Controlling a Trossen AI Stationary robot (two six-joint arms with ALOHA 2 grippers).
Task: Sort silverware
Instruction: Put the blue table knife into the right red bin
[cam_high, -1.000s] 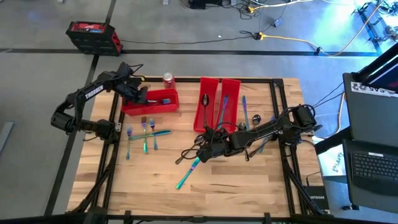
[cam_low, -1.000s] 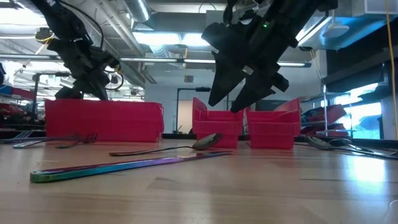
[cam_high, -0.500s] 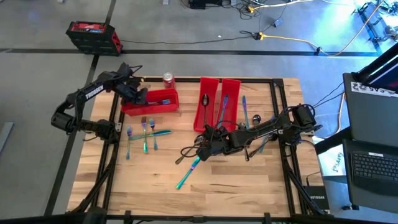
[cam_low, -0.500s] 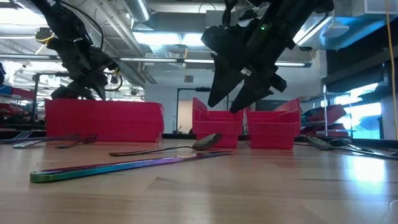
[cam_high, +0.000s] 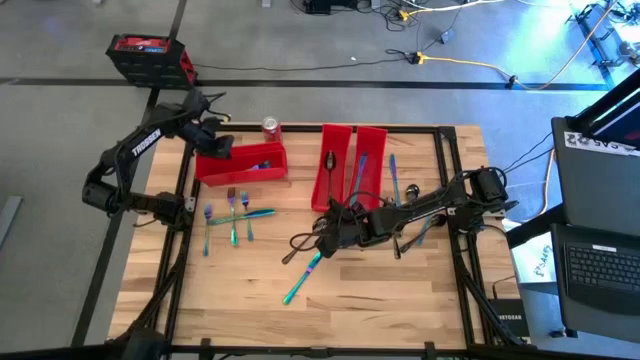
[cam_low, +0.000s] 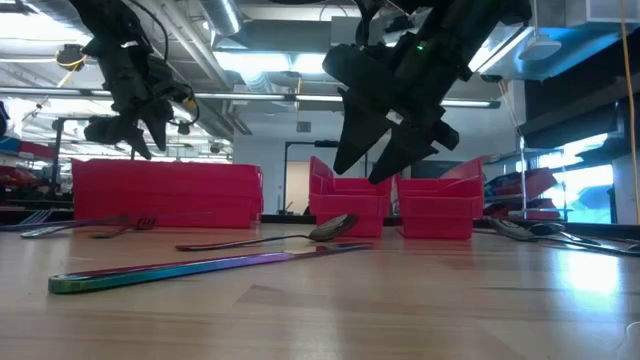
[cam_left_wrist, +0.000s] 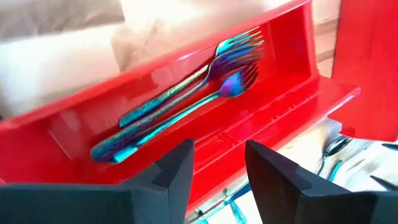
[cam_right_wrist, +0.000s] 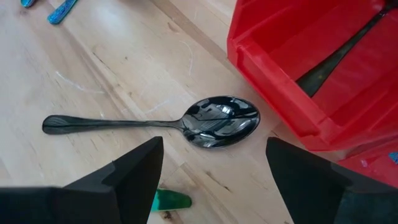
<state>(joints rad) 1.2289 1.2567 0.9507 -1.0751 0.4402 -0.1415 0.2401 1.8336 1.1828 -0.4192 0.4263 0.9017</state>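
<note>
The silverware is spread about. Several iridescent forks (cam_left_wrist: 186, 99) lie in the left red bin (cam_high: 240, 172). My left gripper (cam_left_wrist: 217, 152) hangs open above that bin's left end, holding nothing. More forks (cam_high: 230, 215) lie on the table in front of the bin. A dark spoon (cam_right_wrist: 221, 121) lies flat on the wood beside the middle red bin (cam_high: 335, 190). My right gripper (cam_right_wrist: 214, 148) hovers over the spoon, wide open, with one finger on each side of the bowl and clear of it. A teal knife (cam_high: 303, 280) lies nearer the front edge.
Two long red bins (cam_high: 368, 165) stand side by side at the far middle, one holding a dark spoon (cam_high: 330, 160). A red can (cam_high: 270, 127) stands behind the left bin. More silverware (cam_high: 405, 188) lies right of the bins. Bare wood lies along the near edge.
My left gripper has opened and risen out of the left red bin, drifting a little toward the table's far left. The forks stay lying in the bin. My right gripper has kept still over the dark spoon.
</note>
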